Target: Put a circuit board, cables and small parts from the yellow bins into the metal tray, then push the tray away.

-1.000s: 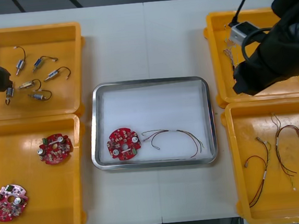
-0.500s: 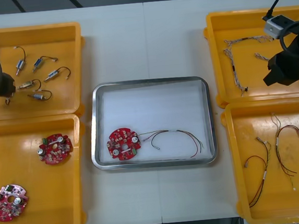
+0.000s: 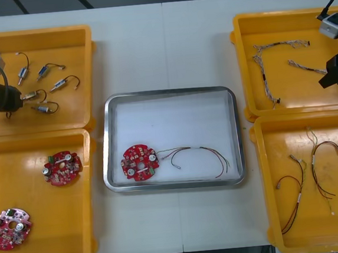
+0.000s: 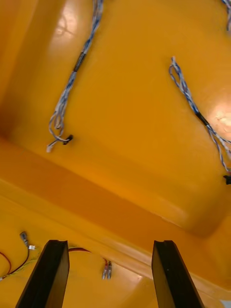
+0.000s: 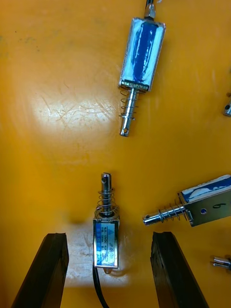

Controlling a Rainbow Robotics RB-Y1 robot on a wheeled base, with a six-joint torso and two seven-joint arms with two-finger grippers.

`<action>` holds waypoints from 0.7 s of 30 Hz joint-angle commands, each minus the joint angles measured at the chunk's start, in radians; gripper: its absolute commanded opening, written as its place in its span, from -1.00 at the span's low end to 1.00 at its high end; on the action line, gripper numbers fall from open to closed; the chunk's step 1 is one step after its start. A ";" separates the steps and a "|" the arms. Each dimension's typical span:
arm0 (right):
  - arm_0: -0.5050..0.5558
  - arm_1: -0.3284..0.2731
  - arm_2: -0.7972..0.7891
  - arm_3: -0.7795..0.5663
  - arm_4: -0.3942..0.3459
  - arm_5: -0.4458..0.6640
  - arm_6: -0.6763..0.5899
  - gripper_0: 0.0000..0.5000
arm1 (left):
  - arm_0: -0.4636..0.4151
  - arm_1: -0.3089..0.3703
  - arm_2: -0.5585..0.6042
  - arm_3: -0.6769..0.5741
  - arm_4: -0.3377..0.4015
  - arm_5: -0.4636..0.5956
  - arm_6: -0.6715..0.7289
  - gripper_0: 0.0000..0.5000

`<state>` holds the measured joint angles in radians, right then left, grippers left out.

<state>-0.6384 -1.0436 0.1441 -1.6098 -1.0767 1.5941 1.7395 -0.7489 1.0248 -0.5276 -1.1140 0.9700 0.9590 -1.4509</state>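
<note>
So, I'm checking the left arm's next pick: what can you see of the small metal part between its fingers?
The small metal part is a short shiny block with a blue and white label, a spring-wrapped pin pointing away from the left gripper and a black lead at its near end. It lies flat on the yellow bin floor, between the open fingers, touching neither.

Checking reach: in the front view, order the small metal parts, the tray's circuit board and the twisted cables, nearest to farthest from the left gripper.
1. Small metal parts, beside the left gripper in the far left bin.
2. Circuit board, near left of the metal tray, mid-table.
3. Twisted cables, far right bin, across the table.
</note>
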 commanded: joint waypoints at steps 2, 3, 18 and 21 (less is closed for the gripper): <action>-0.073 -0.050 -0.009 0.105 0.003 -0.065 0.202 1.00 | -0.040 -0.002 -0.017 0.013 0.006 -0.013 -0.072 1.00; -0.083 -0.050 0.000 0.125 0.003 -0.077 0.230 1.00 | -0.040 -0.002 -0.017 0.014 0.006 -0.013 -0.072 1.00; -0.313 -0.012 0.253 0.524 -0.014 -0.295 0.672 1.00 | -0.040 -0.002 -0.017 0.028 0.006 -0.019 -0.095 -1.00; -0.331 0.016 0.253 0.604 -0.016 -0.341 0.779 1.00 | -0.040 0.006 -0.017 0.028 0.012 -0.019 -0.105 -1.00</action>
<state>-0.9104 -1.0386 0.4059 -1.0624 -1.0832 1.2872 2.4006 -0.7491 1.0244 -0.5378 -1.0941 0.9701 0.9534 -1.4519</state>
